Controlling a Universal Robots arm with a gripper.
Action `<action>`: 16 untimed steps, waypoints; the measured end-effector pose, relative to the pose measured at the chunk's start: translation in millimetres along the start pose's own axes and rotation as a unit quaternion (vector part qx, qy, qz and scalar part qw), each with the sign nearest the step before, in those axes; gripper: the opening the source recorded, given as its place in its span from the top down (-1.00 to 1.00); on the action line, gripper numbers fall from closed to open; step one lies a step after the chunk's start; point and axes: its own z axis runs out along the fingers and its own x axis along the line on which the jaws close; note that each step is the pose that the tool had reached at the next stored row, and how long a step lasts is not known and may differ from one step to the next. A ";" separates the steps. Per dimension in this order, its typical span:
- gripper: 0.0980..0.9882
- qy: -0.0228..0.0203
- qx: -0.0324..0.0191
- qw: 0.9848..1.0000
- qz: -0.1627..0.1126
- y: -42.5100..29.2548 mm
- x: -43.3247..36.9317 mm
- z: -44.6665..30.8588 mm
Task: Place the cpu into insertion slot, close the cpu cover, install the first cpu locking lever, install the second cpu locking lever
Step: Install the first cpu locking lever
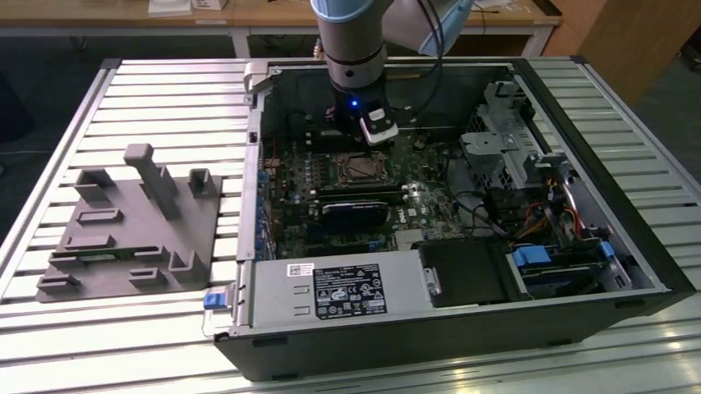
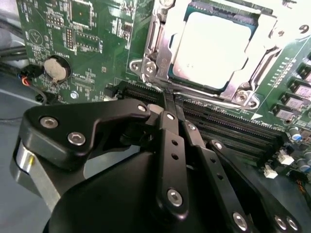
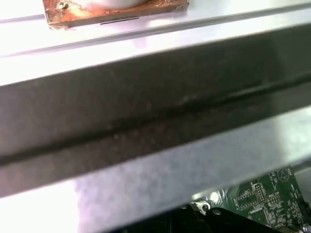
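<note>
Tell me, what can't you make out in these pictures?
- Second wrist view: the cover runs off the picture's edge; the gripper hides part of the board.
- Exterior view: the cpu is too small for any detail.
- First wrist view: a case wall hides most of the board.

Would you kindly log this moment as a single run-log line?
cpu: seated | cpu cover: down over it | gripper: shut, nothing held, tips near cover's edge

Case [image 1: 460,328] on table [image 1: 164,90] — rack [image 1: 131,238] at the exterior view's left; cpu [image 2: 209,46] within cover [image 2: 262,39], on board [image 2: 97,43].
</note>
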 end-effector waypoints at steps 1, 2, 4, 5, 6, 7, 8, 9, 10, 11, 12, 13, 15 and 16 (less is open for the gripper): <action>0.98 0.000 0.000 1.000 0.000 0.1 0.0 -0.2; 0.98 0.000 0.000 1.000 0.000 0.2 -0.1 -0.7; 0.98 0.000 0.000 1.000 0.000 0.5 -0.4 -2.4; 0.98 0.000 0.000 1.000 0.000 0.7 -0.6 -3.5; 0.98 0.000 0.000 1.000 0.000 1.0 -0.7 -4.7; 0.98 0.000 0.000 1.000 0.000 1.3 -0.9 -6.1; 0.98 0.000 0.001 1.000 0.000 1.6 -1.1 -7.4; 0.98 0.000 0.001 1.000 0.000 1.8 -1.3 -8.6; 0.98 0.000 0.001 1.000 0.000 2.1 -1.4 -9.6; 0.98 0.000 0.001 1.000 0.000 2.2 -1.5 -10.4; 0.98 0.000 0.001 1.000 0.000 2.3 -1.5 -10.4; 0.98 0.000 0.000 1.000 0.000 2.3 -1.5 -10.4; 0.98 0.000 0.000 1.000 0.000 2.3 -1.5 -10.5; 0.98 0.000 0.001 1.000 0.000 2.3 -1.5 -10.6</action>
